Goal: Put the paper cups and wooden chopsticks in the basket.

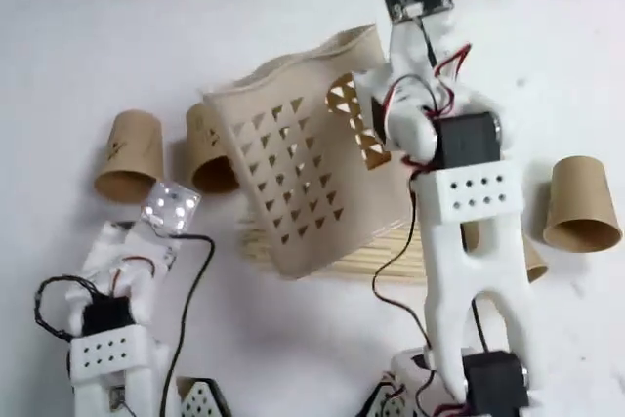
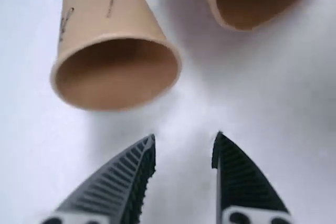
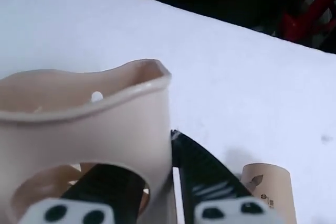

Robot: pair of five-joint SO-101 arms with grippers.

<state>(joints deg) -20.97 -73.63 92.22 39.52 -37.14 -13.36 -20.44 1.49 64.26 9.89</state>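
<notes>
the left cup (image 1: 130,156) is lying on its side on the table (image 1: 78,46), the second cup (image 1: 208,148) just beside it against the basket (image 1: 293,173). the right cup (image 1: 583,204) is lying well apart, and the fourth cup (image 1: 532,259) is peeking from under the right arm (image 1: 469,241). the chopsticks (image 1: 366,253) are lying bundled under the tilting basket's edge. the right gripper (image 3: 155,177) is pinching the basket's wall between closed-down fingers. the left gripper (image 2: 185,137) is hovering near the left cup's mouth, spread apart and holding nothing.
</notes>
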